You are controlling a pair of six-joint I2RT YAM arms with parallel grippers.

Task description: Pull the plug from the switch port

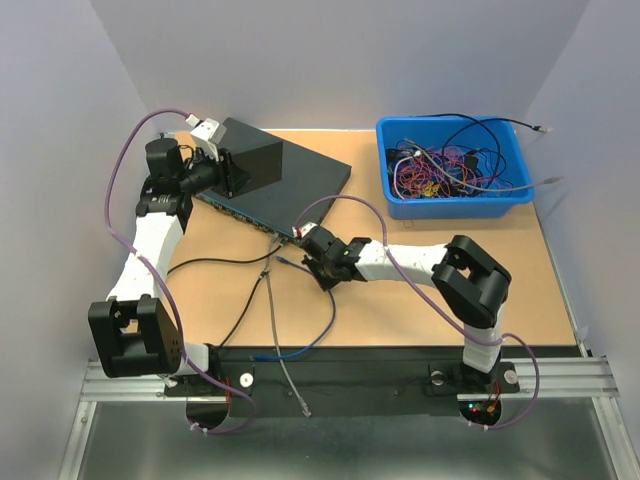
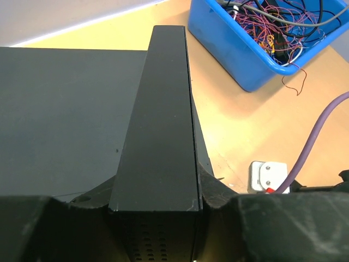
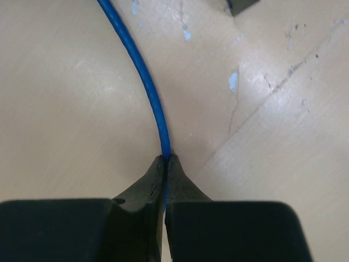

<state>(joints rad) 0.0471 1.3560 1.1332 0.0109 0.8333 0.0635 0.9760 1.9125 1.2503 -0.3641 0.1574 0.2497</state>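
R gripper (image 3: 165,161) was pinched tight on the blue cable (image 3: 143,76), low over the table (image 3: 65,109), presumably so the unplugged lead could be moved away. The plug itself lay loose on the table; the lead ran twd the switch (image 1: 290,165) front. Beyond, the switch's end was clamped betw. the part-spread fingers of L gripper (image 1: 228,172), held up off the table.

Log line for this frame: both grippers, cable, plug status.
left gripper: shut on network switch | right gripper: shut on blue cable | unplugged: yes
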